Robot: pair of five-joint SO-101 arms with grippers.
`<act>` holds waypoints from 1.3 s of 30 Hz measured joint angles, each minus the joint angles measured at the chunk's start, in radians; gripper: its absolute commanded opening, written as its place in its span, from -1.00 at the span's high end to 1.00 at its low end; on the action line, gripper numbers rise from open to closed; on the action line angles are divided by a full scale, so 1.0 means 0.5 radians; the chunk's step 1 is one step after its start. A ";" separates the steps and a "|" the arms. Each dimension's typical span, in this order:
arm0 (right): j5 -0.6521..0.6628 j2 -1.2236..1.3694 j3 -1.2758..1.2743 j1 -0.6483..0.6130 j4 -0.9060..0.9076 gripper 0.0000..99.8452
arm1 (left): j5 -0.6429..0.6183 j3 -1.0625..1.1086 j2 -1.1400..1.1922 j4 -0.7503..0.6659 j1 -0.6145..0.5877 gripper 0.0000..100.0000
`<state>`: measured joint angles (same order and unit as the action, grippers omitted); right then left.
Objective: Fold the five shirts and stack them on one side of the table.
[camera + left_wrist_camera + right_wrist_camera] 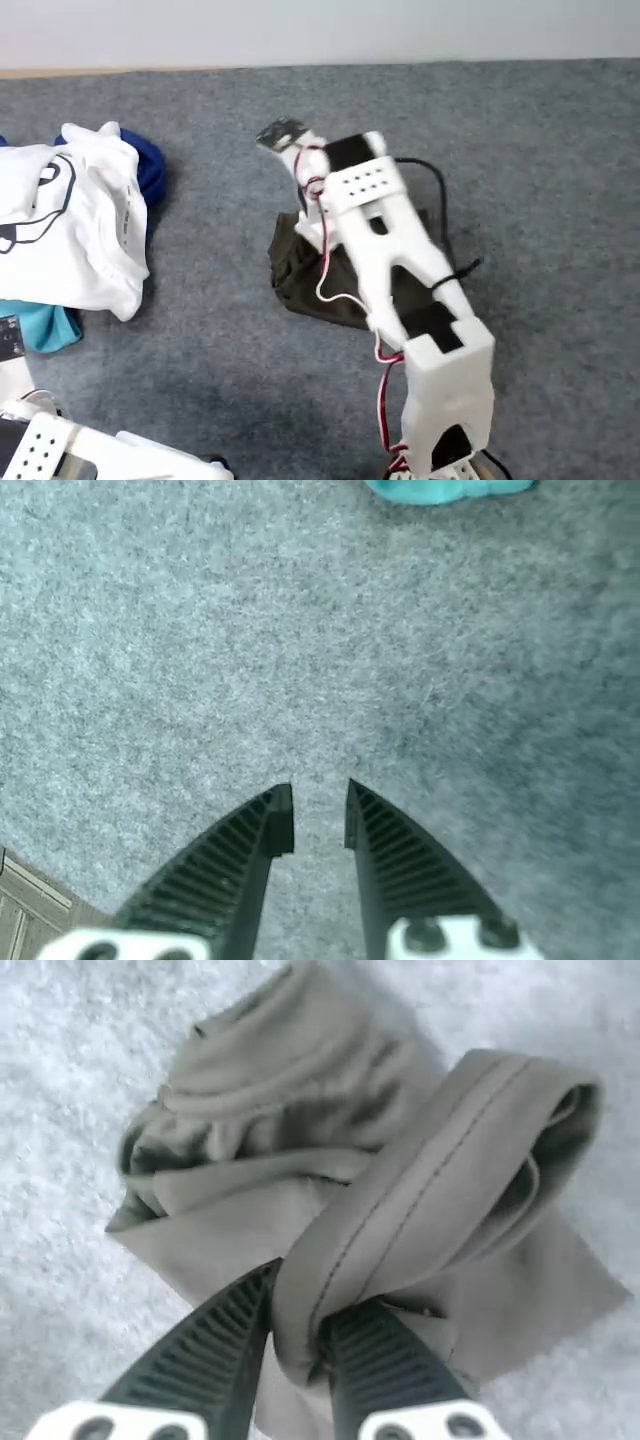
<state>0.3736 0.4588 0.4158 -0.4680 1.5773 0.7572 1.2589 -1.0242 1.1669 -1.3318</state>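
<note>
**Right arm.** The right end effector is shown clamped on a rolled, stitched band of the olive shirt. The fabric is pinched between its black ribbed fingers. The rest of this shirt is seen lying crumpled near the middle of the grey tabletop, partly covered in the high view by the white right arm.

**Left arm.** The left end effector is held over bare tabletop. Its fingers are parted by a narrow gap and nothing is gripped between them. The left arm is seen at the near left corner.

**Other shirts.** A heap is shown at the left edge, well apart from the olive shirt. A white shirt lies uppermost, a blue shirt protrudes at its far side, and a teal shirt protrudes at its near side.
</note>
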 measured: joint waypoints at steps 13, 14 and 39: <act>0.071 0.184 0.000 -0.147 -0.135 0.79 | -0.003 0.058 0.000 -0.012 0.000 0.81; 0.077 0.184 0.000 -0.181 -0.123 0.73 | -0.003 0.080 0.000 -0.012 0.000 0.81; 0.117 0.184 0.697 -0.055 0.347 0.98 | -0.006 0.141 0.000 -0.012 0.000 0.81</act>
<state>0.4319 0.5508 0.7641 -0.4956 1.7507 0.7541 1.3295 -1.0242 1.1607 -1.3318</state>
